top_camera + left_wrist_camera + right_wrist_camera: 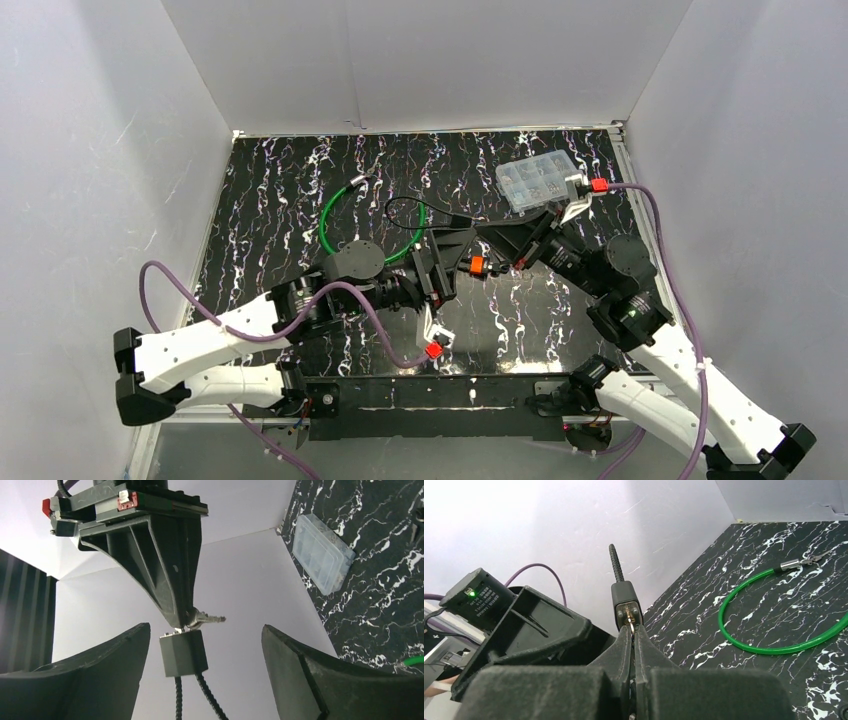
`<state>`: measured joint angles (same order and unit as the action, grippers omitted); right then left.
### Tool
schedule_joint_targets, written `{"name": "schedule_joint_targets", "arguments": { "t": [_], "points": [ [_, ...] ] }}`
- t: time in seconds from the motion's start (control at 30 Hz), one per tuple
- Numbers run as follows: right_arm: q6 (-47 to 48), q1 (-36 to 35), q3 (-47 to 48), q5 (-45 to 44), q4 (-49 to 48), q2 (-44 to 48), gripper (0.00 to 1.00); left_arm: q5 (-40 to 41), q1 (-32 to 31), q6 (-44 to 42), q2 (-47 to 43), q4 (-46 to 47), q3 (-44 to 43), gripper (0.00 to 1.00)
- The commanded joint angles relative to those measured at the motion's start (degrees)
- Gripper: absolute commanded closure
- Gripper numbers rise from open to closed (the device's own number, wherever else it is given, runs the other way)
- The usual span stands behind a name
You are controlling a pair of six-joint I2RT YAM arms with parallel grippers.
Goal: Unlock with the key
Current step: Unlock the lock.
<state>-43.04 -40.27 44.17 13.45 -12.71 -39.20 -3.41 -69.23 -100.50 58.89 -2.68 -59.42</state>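
My right claw (pixel 633 636) pinches the key (pixel 630 624), seated in the lock (pixel 183 652), mid-air. My left claw (pixel 205 630) is spread either side. Both cable (pixel 209 696) ends look seated, so it is probably not unlocked yet.

The table (pixel 270 190) is showing black with white marbled veining. The cable loop (pixel 774 651) is glowing bright green, while the box (pixel 537 182) is looking clear and colourless. The lock (pixel 183 652) is appearing dark grey, and the key (pixel 207 619) is gleaming silvery.
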Motion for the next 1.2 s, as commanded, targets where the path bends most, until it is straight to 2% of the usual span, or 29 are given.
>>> {"name": "schedule_joint_targets", "arguments": {
  "t": [0.0,0.1,0.17,0.3,0.47,0.57,0.63,0.77,0.97,1.1,1.17],
  "points": [
    [3.42,-0.33,1.58,-1.04,1.99,1.29,0.99,1.35,-0.29,-1.03,-3.98,-6.48,-4.13,0.12],
    [5.47,-0.31,3.48,-0.23,6.28,1.13,0.99,2.87,-0.29,-0.29,-5.57,-8.84,-4.91,0.09],
    [6.27,-0.31,4.08,0.01,8.52,1.37,0.99,6.67,-0.29,2.87,-5.12,-9.33,-6.93,0.03],
    [6.09,-0.33,4.26,0.24,9.12,1.75,0.99,10.49,-0.29,16.94,-1.6,-13.62,-15.8,0.02],
    [5.69,-0.33,4.44,0.98,9.13,1.96,0.99,2.07,1.0,40.75,4.29,-39.26,-30.1,0.02],
    [6.48,-0.33,5.2,1.4,10.35,2.25,0.99,-6.79,7.99,52.32,9.5,-48.17,-38.0,0.02],
    [7.09,-0.33,5.89,1.73,11.43,2.31,0.99,-14.89,13.77,57.07,12.55,-52.37,-41.79,0.02],
    [8.03,-0.33,7.44,2.69,12.57,2.19,0.99,-27.53,19.17,57.12,18.42,-60.3,-47.51,0.02],
    [8.81,-0.33,9.74,3.94,14.94,1.44,0.99,-31.85,20.15,50.82,25.05,-61.86,-51.79,0.02],
    [8.75,-0.33,10.21,4.68,15.21,0.97,0.99,-36.33,21.0,46.6,32.01,-70.59,-62.48,0.03],
    [8.47,-0.33,9.96,5.21,14.78,0.93,0.99,-37.63,21.37,45.22,34.72,-74.93,-66.97,0.09]
  ]
}}
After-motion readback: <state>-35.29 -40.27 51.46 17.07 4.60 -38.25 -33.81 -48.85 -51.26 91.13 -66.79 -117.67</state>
